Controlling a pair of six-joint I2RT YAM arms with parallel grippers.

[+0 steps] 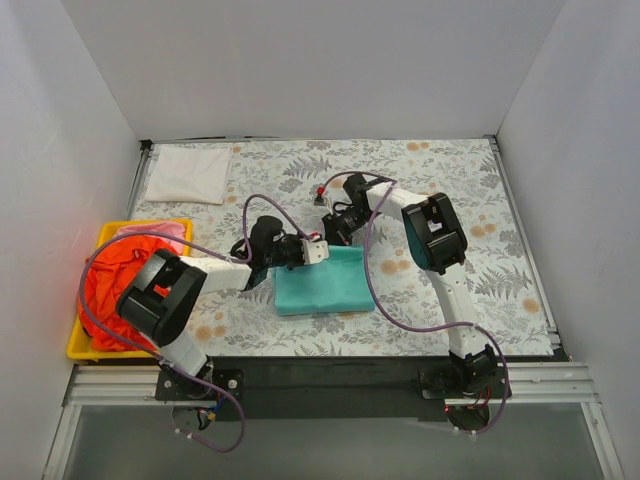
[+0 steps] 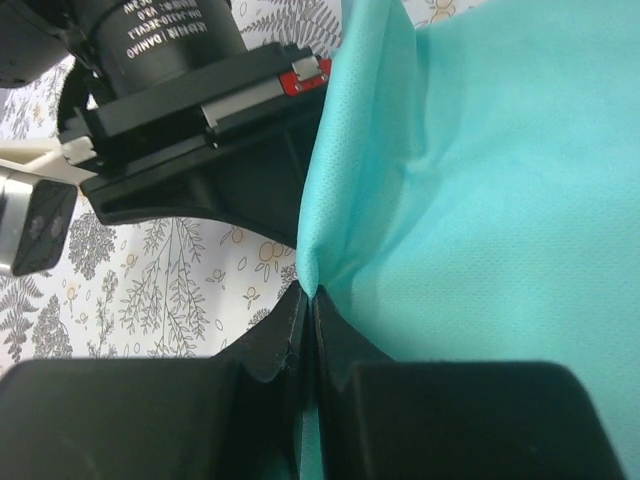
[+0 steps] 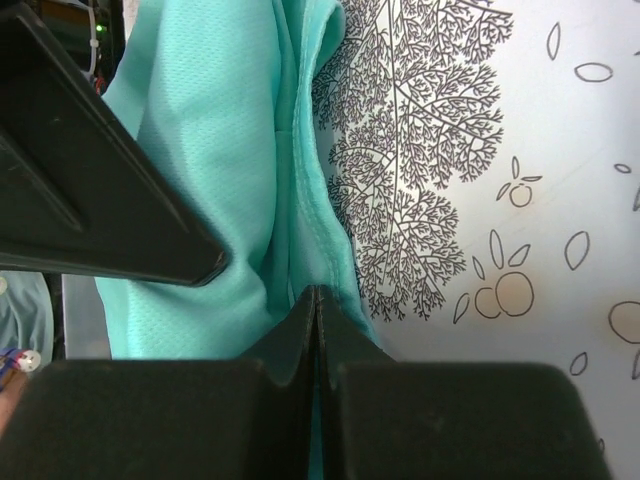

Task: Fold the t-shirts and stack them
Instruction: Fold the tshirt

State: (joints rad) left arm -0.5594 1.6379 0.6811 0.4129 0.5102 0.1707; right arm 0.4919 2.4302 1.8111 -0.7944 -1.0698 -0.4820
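The teal-green t-shirt [image 1: 322, 282] lies partly folded in the middle of the table. My left gripper [image 1: 318, 252] is shut on its far left edge; in the left wrist view [image 2: 310, 292] the teal cloth [image 2: 480, 200] is pinched between the jaws. My right gripper [image 1: 336, 232] is shut on the far edge close beside it; the right wrist view [image 3: 314, 292] shows the hem [image 3: 300, 180] pinched. A white t-shirt [image 1: 188, 173] lies folded at the far left. The orange-red t-shirt [image 1: 118, 290] and pink t-shirt [image 1: 150, 231] lie in the tray.
The yellow plastic tray [image 1: 76, 345] stands at the left edge of the table. The grey floral tablecloth [image 1: 470, 200] covers the table. White walls close in the back and both sides. A black rail runs along the near edge.
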